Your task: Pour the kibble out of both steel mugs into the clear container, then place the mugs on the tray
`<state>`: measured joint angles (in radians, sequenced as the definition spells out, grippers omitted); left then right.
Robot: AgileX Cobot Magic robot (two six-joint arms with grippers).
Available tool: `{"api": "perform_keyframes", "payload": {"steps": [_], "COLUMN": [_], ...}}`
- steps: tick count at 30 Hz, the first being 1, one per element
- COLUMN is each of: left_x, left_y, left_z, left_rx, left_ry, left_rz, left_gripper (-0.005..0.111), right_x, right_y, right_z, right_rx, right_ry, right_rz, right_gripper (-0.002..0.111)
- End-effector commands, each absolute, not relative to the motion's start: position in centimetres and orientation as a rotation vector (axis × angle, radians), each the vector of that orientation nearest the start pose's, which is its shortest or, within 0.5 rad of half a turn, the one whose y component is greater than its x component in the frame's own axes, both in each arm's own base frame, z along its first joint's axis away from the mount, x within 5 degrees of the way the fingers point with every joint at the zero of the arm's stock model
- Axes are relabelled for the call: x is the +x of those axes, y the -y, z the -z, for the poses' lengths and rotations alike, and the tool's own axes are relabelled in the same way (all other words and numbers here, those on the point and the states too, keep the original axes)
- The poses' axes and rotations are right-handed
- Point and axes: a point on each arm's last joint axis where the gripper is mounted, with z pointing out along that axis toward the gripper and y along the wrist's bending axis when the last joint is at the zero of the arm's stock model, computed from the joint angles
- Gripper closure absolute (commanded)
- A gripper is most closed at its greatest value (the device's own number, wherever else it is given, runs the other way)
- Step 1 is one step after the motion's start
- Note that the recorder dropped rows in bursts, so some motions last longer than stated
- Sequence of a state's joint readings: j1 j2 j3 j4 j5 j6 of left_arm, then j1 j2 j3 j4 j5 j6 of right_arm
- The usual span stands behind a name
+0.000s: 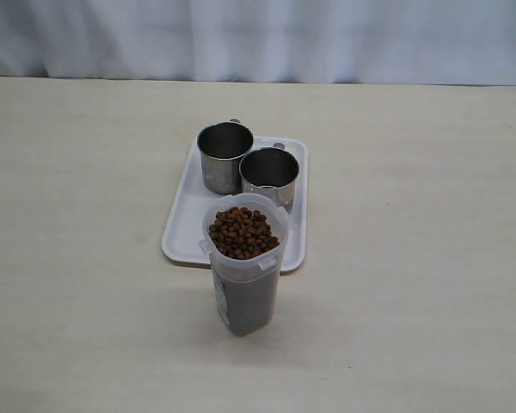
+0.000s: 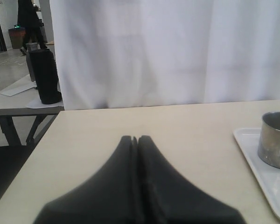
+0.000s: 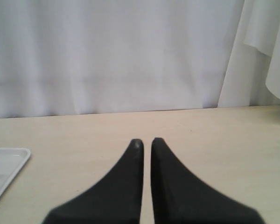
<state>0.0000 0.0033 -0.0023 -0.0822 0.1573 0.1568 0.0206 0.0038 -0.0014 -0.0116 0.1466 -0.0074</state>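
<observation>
The kibble [image 1: 243, 232] fills the container [image 1: 245, 297] up to its rim. The container stands upright on the table [image 1: 86, 258], at the near edge of the tray [image 1: 185, 228]. On the tray's far half stand both mugs, upright and side by side. The far mug [image 1: 224, 155] is on the left and the near mug [image 1: 269, 175] is on the right, so close that we cannot tell whether they touch.

In the left wrist view, the left gripper [image 2: 135, 138] hangs high over bare table. It lies level and points toward the curtain [image 2: 168, 51], with its fingers pressed together along their whole length. The tray's rim [image 2: 266, 179] and a mug [image 2: 276, 140] show off to one side, well apart from it; we cannot tell which mug.

In its own view, the right gripper [image 3: 147, 141] is held the same way, high and level and aimed at the curtain. Its fingers are drawn together with only a thin slit between them. A corner of the tray [image 3: 7, 163] lies well apart from it.
</observation>
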Motion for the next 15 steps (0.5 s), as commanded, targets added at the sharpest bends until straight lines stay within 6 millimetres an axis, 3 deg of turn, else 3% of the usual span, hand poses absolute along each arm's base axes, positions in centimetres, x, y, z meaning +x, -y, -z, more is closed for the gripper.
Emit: {"api": "perform_keyframes", "payload": {"steps": [1,15], "left_x": [5.63,5.63], "left_y": [0.09,0.09], "left_z": [-20.02,-20.02], "left_rx": [0.069,0.069], "left_ry": [-1.625,-1.625], "left_rz": [-0.05,-0.05], "left_gripper": [0.107,0.107], "right_x": [5.63,5.6], "right_y": [-0.04,-0.54], "right_z": [-19.97,-19.97], "right_rx": [-0.009,-0.081], "right_ry": [-1.632,-1.631], "right_rz": [-0.006,-0.078], "right_gripper": [0.104,0.104]}}
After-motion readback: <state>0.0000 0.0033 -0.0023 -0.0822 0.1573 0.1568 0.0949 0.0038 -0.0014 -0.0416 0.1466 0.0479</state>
